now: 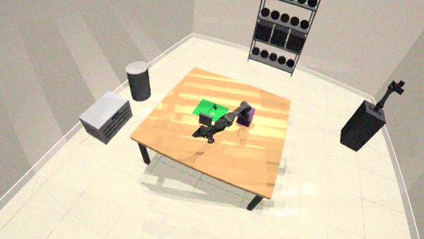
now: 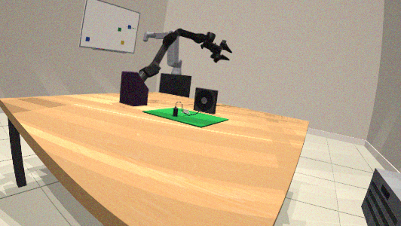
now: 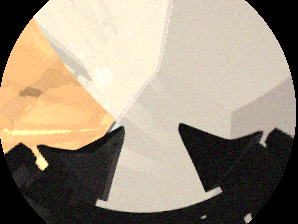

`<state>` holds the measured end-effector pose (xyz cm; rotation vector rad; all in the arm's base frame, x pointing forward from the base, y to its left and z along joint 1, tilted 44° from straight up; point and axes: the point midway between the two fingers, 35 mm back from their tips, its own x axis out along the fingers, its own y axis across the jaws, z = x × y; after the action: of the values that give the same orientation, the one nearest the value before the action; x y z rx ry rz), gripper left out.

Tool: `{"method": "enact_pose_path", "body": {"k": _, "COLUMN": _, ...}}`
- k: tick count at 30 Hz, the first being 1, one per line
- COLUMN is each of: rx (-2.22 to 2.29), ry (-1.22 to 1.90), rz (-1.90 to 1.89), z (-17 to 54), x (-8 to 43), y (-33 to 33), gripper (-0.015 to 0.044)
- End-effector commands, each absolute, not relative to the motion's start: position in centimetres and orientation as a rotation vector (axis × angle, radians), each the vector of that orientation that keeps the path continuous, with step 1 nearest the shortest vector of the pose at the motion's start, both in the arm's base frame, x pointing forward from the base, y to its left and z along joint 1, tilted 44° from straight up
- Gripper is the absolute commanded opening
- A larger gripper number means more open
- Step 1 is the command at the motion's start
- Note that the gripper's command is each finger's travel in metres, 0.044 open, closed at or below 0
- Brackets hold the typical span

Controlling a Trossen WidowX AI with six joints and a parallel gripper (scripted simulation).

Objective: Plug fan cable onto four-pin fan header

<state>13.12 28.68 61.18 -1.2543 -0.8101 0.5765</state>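
The hand hangs released, grasping nothing, high above the counter. One fan stands beside one green board; one plug sits upright on it, cable attached.

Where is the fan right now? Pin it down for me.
In the exterior view the fan stands upright on the table, just behind the green board at its right end, well below the raised open gripper.

A lab or workshop room: whiteboard, metal storage rack, wooden workbench, tiled floor.
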Motion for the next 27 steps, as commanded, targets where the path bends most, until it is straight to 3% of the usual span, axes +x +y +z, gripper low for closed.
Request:
{"method": "enact_pose_path", "body": {"k": 1, "rx": -1.254, "ry": -0.81, "rz": 0.576, "z": 61.2, "x": 13.1, "y": 28.7, "gripper": 0.0363}}
{"method": "enact_pose_path", "body": {"k": 4, "rx": -1.254, "ry": -0.81, "rz": 0.576, "z": 61.2, "x": 13.1, "y": 28.7, "gripper": 0.044}}
{"method": "enact_pose_path", "body": {"k": 16, "rx": -1.578, "ry": -0.592, "rz": 0.624, "z": 51.3, "x": 22.8, "y": 31.7, "gripper": 0.044}}
{"method": "enact_pose_path", "body": {"k": 27, "rx": -1.924, "ry": -0.304, "rz": 0.813, "z": 36.9, "x": 33.9, "y": 28.6, "gripper": 0.044}}
